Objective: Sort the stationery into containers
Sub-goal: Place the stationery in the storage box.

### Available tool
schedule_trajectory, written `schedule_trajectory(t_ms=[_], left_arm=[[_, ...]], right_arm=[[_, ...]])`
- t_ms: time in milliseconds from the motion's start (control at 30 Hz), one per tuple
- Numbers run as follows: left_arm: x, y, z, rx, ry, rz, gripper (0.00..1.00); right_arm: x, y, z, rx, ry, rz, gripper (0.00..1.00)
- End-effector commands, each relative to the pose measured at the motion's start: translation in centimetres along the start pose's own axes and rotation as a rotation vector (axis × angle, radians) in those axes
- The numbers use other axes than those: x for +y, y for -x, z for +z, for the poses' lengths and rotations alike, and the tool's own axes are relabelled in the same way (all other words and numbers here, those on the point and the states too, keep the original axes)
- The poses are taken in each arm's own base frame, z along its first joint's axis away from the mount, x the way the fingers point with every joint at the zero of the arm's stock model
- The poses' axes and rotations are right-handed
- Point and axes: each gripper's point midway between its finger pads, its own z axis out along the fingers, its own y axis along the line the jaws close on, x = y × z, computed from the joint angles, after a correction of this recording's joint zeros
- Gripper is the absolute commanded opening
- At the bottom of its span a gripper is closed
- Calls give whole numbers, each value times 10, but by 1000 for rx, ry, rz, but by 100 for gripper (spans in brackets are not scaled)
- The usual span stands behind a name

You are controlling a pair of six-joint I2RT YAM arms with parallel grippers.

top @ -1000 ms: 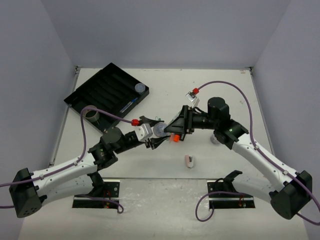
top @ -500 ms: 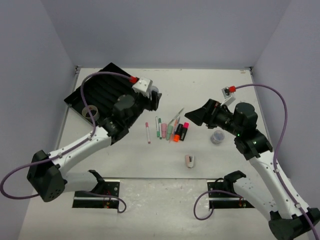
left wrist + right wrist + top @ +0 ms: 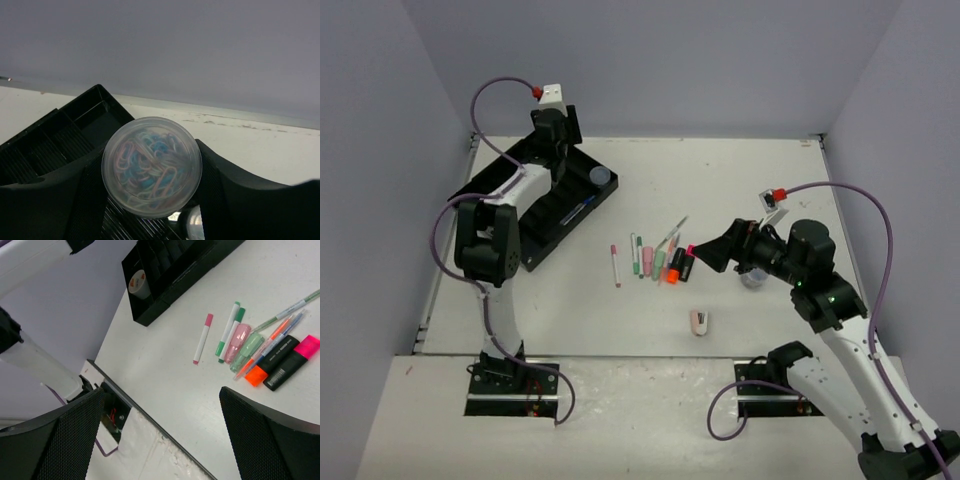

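My left gripper (image 3: 556, 128) is shut on a round clear jar of coloured paper clips (image 3: 151, 166) and holds it above the far end of the black divided tray (image 3: 490, 196), which also shows in the left wrist view (image 3: 55, 142). A second jar (image 3: 601, 176) sits in the tray's right corner. The tape ring (image 3: 137, 284) lies in the tray's near end. Pens and markers (image 3: 655, 260) lie in a row at the table's middle, also in the right wrist view (image 3: 240, 340). My right gripper (image 3: 712, 250) is open and empty, just right of them.
A small pink-white stapler piece (image 3: 700, 321) lies near the front edge. A third jar (image 3: 752, 278) stands on the table, partly under my right arm. Grey walls close in the table at the back and sides.
My left arm has swung from the table's middle back over the tray's far end, carrying the jar. My right arm has drawn back to the right.
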Motion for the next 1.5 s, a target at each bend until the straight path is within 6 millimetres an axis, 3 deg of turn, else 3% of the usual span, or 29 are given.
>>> schedule_trajectory(t_ms=[0,300,467,867,1067,1100,1133,1167,1200,1333,1467], left_arm=[[-10,24,32,-102,-90,2,0],[24,-8,88,-81,-59,30,0],[45,-26,102,-61,-8,11,0],[74,-66,119,4,52,2,0],[71,-66,121,2,29,-2,3],[71,-66,121,2,28,-5,5],[71,-66,121,4,29,-5,14],[71,-66,120,6,32,-5,27],[71,-65,120,6,34,-9,47],[69,-55,112,-5,20,-17,57],[57,-29,103,-35,-27,-28,63]], right_arm=[[-8,-8,-5,-4,-6,-48,99],[-18,-19,-2,26,-25,-62,99],[-20,-16,-1,21,-38,-71,99],[-31,-16,3,20,-80,-72,99],[-30,-15,2,16,-81,-74,99],[-31,-15,3,16,-81,-74,99],[-31,-16,3,19,-83,-72,99],[-32,-17,3,21,-85,-72,99],[-32,-16,3,18,-85,-74,99],[-32,-16,3,16,-88,-76,99],[-32,-17,3,22,-84,-79,99]])
